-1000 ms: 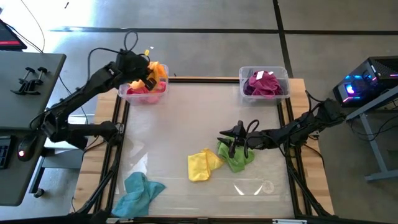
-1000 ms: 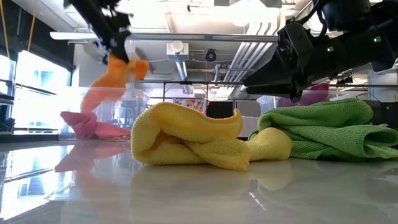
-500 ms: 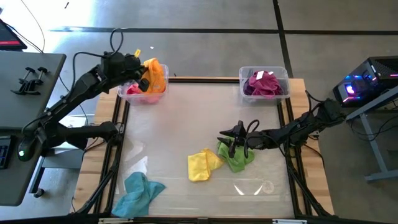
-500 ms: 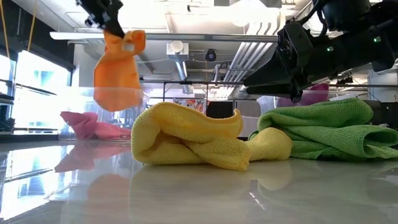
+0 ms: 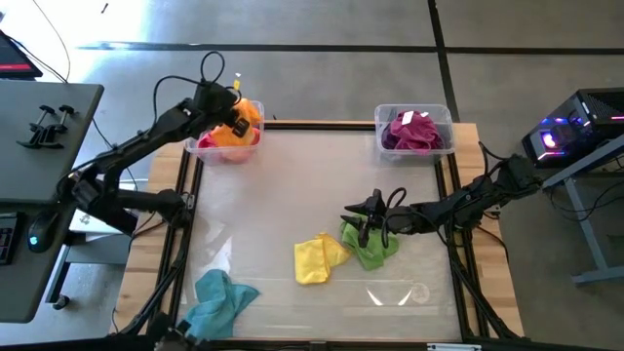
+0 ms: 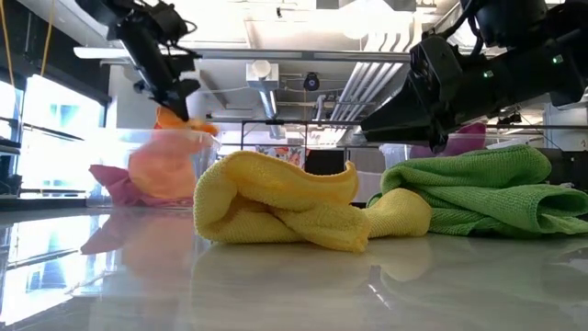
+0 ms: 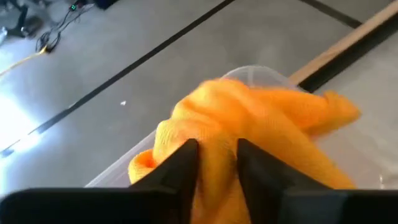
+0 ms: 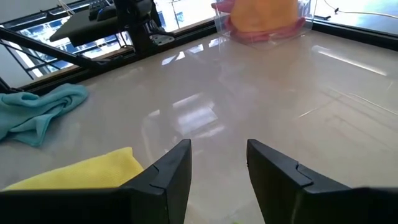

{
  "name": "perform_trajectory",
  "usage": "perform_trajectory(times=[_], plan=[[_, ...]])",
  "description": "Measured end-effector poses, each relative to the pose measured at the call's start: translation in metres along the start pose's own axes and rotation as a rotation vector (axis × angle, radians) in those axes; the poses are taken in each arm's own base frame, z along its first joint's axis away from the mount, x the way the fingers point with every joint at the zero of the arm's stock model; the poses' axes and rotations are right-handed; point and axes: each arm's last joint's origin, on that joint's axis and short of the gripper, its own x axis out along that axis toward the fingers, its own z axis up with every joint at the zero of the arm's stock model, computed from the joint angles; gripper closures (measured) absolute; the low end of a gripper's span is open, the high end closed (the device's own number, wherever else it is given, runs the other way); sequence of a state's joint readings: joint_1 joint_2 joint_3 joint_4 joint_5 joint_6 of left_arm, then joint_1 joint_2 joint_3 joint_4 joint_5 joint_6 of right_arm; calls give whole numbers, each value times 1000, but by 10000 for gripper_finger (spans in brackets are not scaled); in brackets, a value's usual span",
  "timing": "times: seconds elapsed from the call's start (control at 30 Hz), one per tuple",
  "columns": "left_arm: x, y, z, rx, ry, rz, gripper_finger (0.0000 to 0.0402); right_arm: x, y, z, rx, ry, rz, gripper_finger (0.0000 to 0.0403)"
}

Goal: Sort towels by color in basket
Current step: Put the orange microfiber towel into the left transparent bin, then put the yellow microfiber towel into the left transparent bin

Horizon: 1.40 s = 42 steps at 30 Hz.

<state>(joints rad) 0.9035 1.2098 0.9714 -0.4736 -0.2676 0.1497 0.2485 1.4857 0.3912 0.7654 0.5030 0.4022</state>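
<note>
My left gripper (image 5: 228, 115) is over the clear far-left bin (image 5: 195, 148), opening to let go of the orange towel (image 5: 246, 121). A pink towel (image 5: 209, 142) lies in that bin. My right gripper (image 5: 363, 216) is open and empty, low over the lime green towel (image 5: 371, 246). The yellow towel (image 5: 314, 259) lies bunched against the lime green one. The teal towel (image 5: 216, 296) lies at the near left. The far-right bin (image 5: 382, 117) holds magenta and purple towels (image 5: 413, 130). My left gripper is opening with a bunched fold at the top of the orange towel (image 7: 215, 144) between its two fingers (image 7: 184, 163), coming from above and pointing down. The towel hangs below the fingers, and its lower part (image 6: 167, 167) is down inside the bin beside the pink towel.
The table is a glossy white top inside a wooden frame (image 5: 486, 283). The middle of the table between the two bins and the loose towels is bare. In the right wrist view the yellow towel (image 8: 74, 173) and the teal towel (image 8: 37, 113) lie ahead.
My left gripper has gone up and toward the table's left edge with the orange towel hanging clear above the bin, then come back right and down. The towel's lower part has sunk into the bin. My right gripper has kept still.
</note>
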Motion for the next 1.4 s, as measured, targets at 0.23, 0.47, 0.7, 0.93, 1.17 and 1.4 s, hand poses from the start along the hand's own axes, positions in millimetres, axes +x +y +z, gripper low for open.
perform_trajectory(times=[0.23, 0.47, 0.7, 0.93, 1.17, 1.4], plan=[[0, 5, -5, -42, 41, 6, 241, 0, 0, 0, -2, 3, -7, 254], [22, -2, -20, -34, 121, -97, 290, 0, -1, 0, -2, 1, -13, 254], [48, -12, -34, 3, 213, -126, 356, 0, -1, -1, -4, 2, -14, 254], [22, -6, -17, 3, 120, -118, 314, 0, -1, -1, -6, 7, -16, 254], [-27, 5, -3, -59, 27, -114, 237, 0, -1, -1, -6, 7, -15, 254], [-58, -10, -10, -27, -80, -196, 227, 0, -1, -2, -12, 15, -19, 254]])
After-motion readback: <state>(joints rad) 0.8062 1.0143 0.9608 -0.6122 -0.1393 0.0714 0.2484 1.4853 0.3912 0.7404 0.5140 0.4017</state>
